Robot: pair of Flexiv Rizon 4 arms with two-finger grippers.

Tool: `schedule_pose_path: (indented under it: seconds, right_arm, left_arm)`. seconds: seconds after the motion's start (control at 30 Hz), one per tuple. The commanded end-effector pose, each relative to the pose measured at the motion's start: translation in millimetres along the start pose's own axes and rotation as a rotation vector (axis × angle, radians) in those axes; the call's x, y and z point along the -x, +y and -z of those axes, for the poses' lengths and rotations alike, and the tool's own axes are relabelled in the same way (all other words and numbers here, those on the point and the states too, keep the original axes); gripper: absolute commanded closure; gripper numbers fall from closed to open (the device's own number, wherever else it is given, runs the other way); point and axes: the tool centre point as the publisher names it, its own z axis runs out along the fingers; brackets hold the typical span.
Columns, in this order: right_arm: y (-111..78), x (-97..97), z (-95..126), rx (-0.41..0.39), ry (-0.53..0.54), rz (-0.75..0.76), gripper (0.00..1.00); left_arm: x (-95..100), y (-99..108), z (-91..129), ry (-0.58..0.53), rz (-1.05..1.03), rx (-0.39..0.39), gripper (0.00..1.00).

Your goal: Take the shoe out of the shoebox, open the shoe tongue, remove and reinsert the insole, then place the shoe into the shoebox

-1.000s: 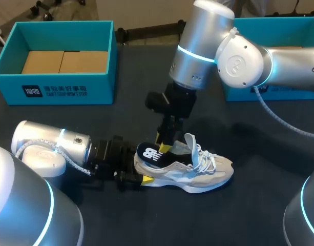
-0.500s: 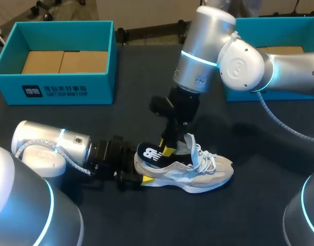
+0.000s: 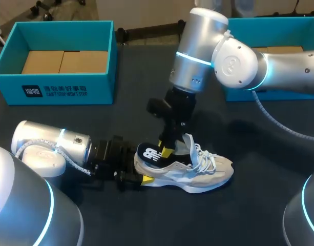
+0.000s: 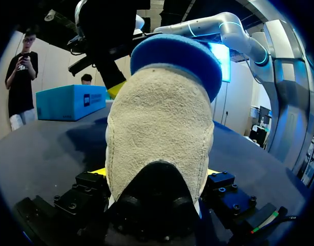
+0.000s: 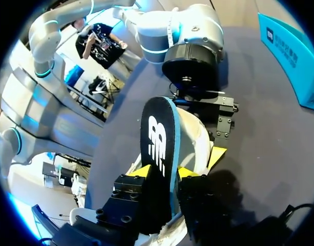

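Right arm [image 3: 197, 56]: wrist housing swung a little to the right and nearer, then back to the left, now leaning a little less over the right gripper [image 3: 167, 150]. Gripper came down slightly along the insole [image 3: 150, 154] it pinches; yellow tips now closer to the shoe [image 3: 197, 171] collar below them

Dark lettering beside a small square logo runs along the front wall of the teal shoebox [image 3: 59, 93]. A white logo marks the heel end of the insole [image 3: 151, 153].
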Motion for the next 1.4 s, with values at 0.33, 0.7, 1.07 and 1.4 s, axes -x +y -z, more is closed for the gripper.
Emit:
schedule_pose_path:
  seconds: [0.33, 0.7, 1.07, 1.4]
  right_arm:
    - [17.2, -5.3, 6, 0.023, 0.005, 0.103, 1.0]
    - [36.4, -5.2, 10, 0.01, 0.009, 0.174, 0.75]
    - [18.5, 4.0, 12, 0.022, 0.028, 0.11, 0.64]
    - [5.8, 9.3, 14, 0.055, 0.016, 0.066, 0.62]
  left_arm:
    - [0.3, 1, -1, -0.004, 0.0, 0.002, 1.0]
    - [0.3, 1, -1, -0.004, 0.0, 0.002, 1.0]
    - [0.3, 1, -1, -0.004, 0.0, 0.002, 1.0]
    - [0.3, 1, -1, -0.004, 0.0, 0.002, 1.0]
